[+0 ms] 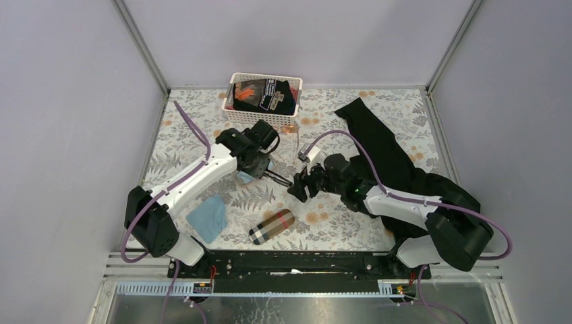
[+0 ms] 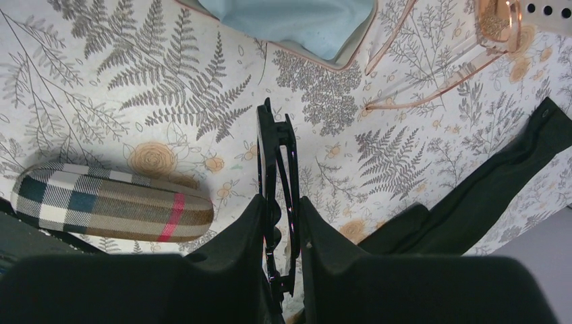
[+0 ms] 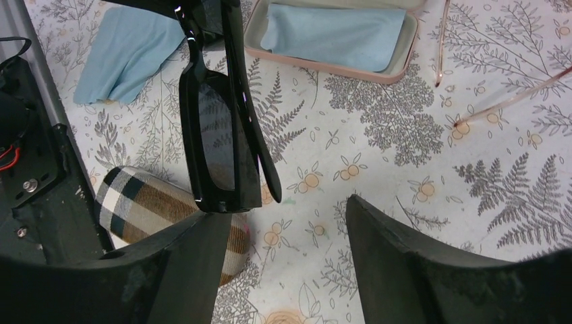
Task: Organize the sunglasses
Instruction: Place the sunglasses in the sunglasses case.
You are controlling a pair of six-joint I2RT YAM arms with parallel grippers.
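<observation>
Top: left pincer [image 1: 268,172] clamps the black sunglasses [image 1: 280,179] narrow over mid-worktop [image 1: 324,226], free end pointing 4 o'clock at the right pincer [image 1: 300,186], just beside it. Left wrist: the folded frame's long axis runs 12-to-6, with the plaid case [image 2: 111,202] at 9 and the wire-framed sunglasses [image 2: 498,23] lying at 1, both apart. Right wrist: right pincer wide and empty, frame tip at 11 of its gap, so I'd shift that way; open worktop at 3.

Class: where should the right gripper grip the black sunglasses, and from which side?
Grip the free lens end of the black sunglasses, across the folded frame and temples. The left gripper clamps the other end, so the right gripper should come from the opposite side.
</observation>
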